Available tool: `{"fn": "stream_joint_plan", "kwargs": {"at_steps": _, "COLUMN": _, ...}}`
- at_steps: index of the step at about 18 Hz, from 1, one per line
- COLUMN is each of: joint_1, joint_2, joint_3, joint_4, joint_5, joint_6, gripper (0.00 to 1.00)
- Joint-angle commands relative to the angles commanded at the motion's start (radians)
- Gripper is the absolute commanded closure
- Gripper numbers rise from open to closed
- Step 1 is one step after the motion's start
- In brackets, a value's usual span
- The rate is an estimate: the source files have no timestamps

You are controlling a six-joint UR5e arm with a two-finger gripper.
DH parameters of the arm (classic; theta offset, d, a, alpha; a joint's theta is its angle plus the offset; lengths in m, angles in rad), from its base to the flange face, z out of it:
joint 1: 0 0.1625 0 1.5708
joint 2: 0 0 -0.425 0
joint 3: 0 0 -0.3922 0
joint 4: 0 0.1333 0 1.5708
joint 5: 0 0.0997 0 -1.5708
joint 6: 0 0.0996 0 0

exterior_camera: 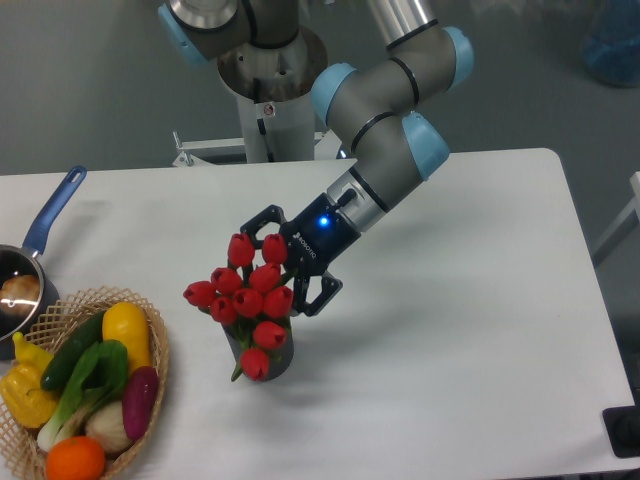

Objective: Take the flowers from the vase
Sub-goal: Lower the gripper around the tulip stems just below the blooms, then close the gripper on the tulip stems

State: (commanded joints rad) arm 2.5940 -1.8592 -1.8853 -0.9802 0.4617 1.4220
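The flowers, a bunch of red tulip buds with green stems, stand in the small dark grey vase near the middle of the white table. My gripper comes in from the upper right, tilted, at the height of the buds. Its two black fingers stand wide apart on either side of the back of the bunch, one finger at the upper left and the other at the lower right. The gripper is open. The buds hide the fingertips and the vase's mouth.
A wicker basket with colourful vegetables and fruit sits at the front left. A blue-handled steel saucepan lies at the left edge. The robot's base column stands behind the table's far edge.
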Motion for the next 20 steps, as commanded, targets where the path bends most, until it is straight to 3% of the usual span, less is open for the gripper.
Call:
{"fn": "stream_joint_plan", "kwargs": {"at_steps": 10, "joint_1": -0.006, "joint_2": -0.003, "joint_3": 0.000, "joint_4": 0.003, "joint_5": 0.000, "joint_6": 0.002, "gripper": 0.00}}
{"fn": "stream_joint_plan", "kwargs": {"at_steps": 14, "joint_1": -0.006, "joint_2": -0.003, "joint_3": 0.000, "joint_4": 0.005, "joint_5": 0.003, "joint_6": 0.003, "gripper": 0.19}}
{"fn": "stream_joint_plan", "kwargs": {"at_steps": 20, "joint_1": -0.006, "joint_2": -0.002, "joint_3": -0.002, "joint_4": 0.003, "joint_5": 0.003, "joint_6": 0.002, "gripper": 0.40}}
